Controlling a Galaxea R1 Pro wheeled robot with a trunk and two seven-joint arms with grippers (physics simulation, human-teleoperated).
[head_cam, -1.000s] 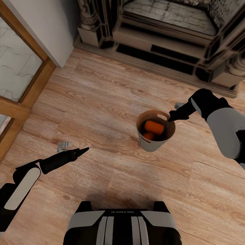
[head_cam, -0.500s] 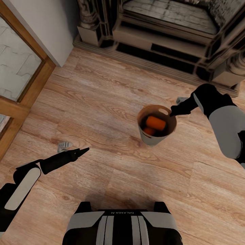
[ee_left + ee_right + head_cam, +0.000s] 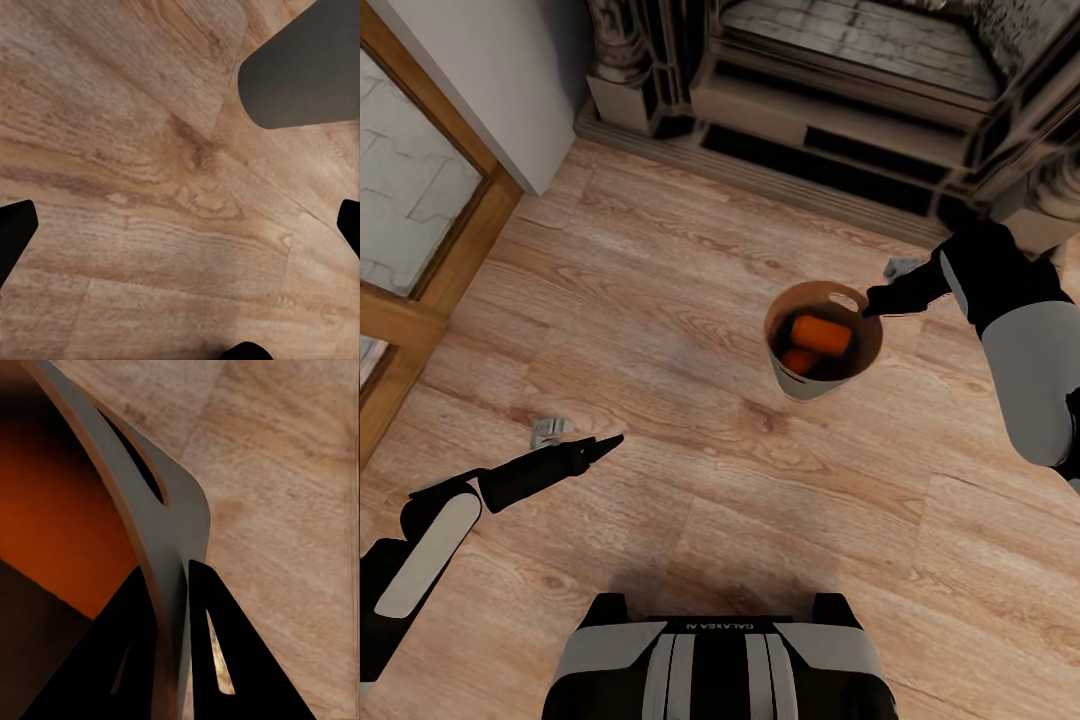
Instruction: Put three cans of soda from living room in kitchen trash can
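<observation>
A robot looks down at a light wood plank floor [image 3: 690, 300] in front of a brick fireplace [image 3: 840, 110]. Its right gripper [image 3: 872, 304] pinches the rim of a small pale grey trash can [image 3: 807, 381], the two dark fingers [image 3: 225, 660] closed on either side of the thin wall beside the slot handle [image 3: 846, 300]. The bin appears lifted and tilted, hanging from that single pinch. Inside its brown interior lie two orange soda cans [image 3: 820, 335]; a third can cannot be made out.

The left gripper [image 3: 603, 441] hovers low over bare floor, well apart from the bin, holding nothing, its fingers spread wide open. A small grey scrap [image 3: 546, 431] lies on the planks just beside it.

The likely risk: the grip is on the rim's edge alone, so a swing or jolt while driving could let the bin slip, or tip it further and spill the cans.
</observation>
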